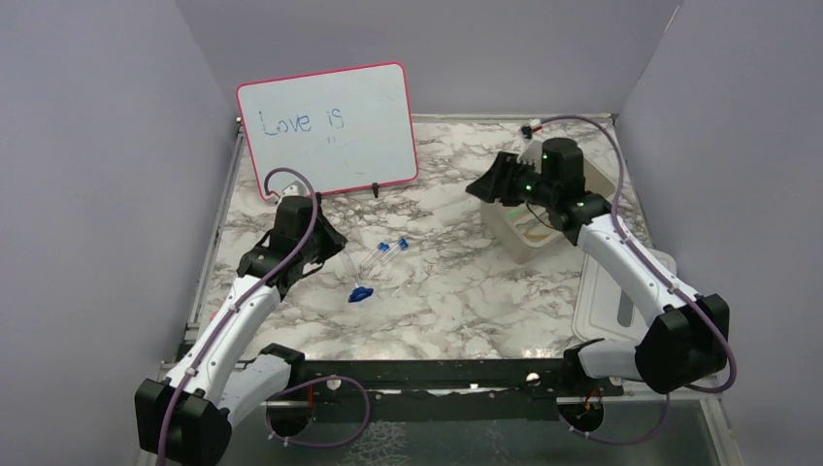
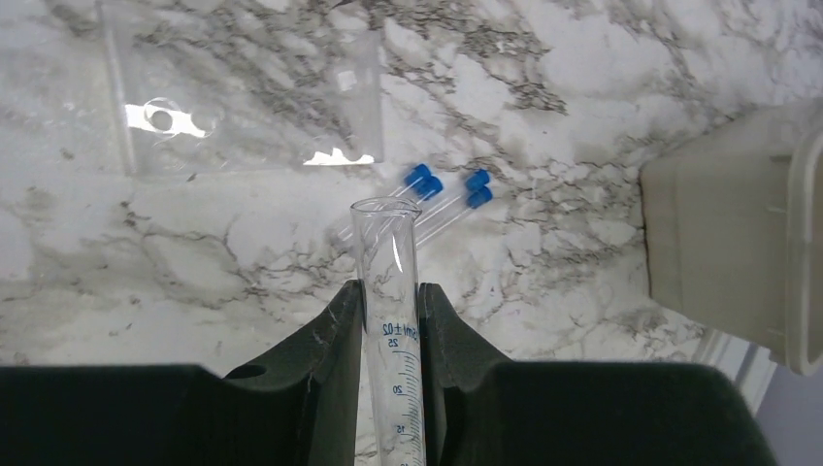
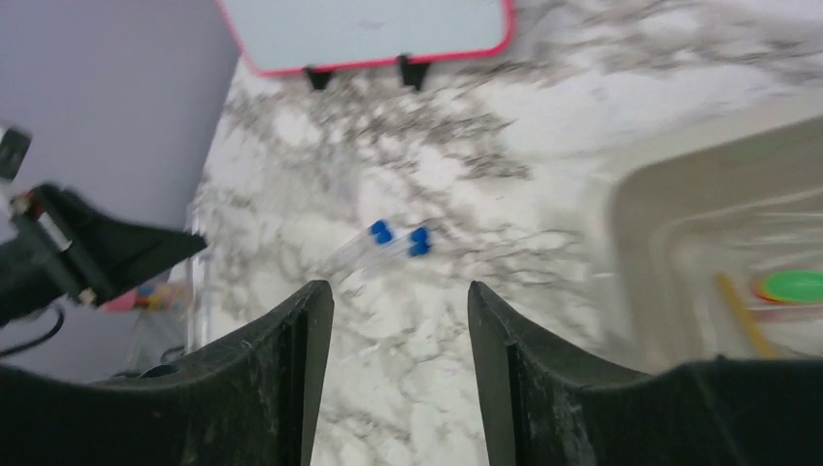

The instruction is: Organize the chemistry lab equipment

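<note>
My left gripper (image 2: pixel 390 287) is shut on a clear graduated cylinder (image 2: pixel 386 233) with blue markings, which sticks out past the fingertips above the marble table. In the top view the left gripper (image 1: pixel 332 245) is left of four clear tubes with blue caps (image 1: pixel 390 249). The tubes lie side by side just beyond the cylinder's mouth (image 2: pixel 448 187). The cylinder's blue base is nearer, above the table. My right gripper (image 1: pixel 477 188) is open and empty, raised beside the beige tub (image 1: pixel 505 231). It looks down at the tubes (image 3: pixel 396 236) between its fingertips (image 3: pixel 400 301).
A pink-framed whiteboard (image 1: pixel 330 126) stands at the back left. The tub (image 3: pixel 641 184) holds a green-tipped item (image 3: pixel 791 286) and an amber strip (image 3: pixel 740 303). Its lid (image 1: pixel 621 296) lies at the right. A clear plastic piece (image 2: pixel 243 116) lies flat beyond the tubes.
</note>
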Robot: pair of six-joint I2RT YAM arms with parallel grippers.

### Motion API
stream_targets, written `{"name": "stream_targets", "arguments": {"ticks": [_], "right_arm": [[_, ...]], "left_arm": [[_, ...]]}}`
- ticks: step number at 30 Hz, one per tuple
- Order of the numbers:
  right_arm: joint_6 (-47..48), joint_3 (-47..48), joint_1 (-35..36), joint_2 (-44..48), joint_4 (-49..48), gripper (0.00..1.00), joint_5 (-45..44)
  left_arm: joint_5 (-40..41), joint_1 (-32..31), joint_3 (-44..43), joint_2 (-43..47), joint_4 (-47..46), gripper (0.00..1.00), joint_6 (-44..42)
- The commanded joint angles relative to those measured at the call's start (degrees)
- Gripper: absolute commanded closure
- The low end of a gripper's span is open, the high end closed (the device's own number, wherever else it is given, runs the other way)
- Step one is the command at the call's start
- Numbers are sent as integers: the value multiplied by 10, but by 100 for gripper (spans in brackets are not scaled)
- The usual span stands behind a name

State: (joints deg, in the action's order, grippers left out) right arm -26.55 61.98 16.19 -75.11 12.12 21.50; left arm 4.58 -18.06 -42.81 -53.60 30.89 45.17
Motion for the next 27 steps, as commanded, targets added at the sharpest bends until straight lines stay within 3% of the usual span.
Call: {"name": "stream_targets", "arguments": {"ticks": [1, 5, 10, 22, 27], "right_arm": [[-46, -32, 96, -9, -111, 39, 87], [-121, -69, 158, -27, -235, 32, 102], [-192, -79, 209, -60, -317, 29, 98], [-276, -41, 273, -153, -408, 30, 116], [-288, -32, 280, -176, -424, 41, 133]], "left_arm": [[-124, 2, -34, -14, -83, 95, -63], [-212, 2, -43, -25, -164, 95, -64], [-277, 1, -30, -22, -271, 95, -29], [-288, 0, -2, 0, -366, 95, 2], [-290, 0, 0, 2, -372, 95, -3]]}}
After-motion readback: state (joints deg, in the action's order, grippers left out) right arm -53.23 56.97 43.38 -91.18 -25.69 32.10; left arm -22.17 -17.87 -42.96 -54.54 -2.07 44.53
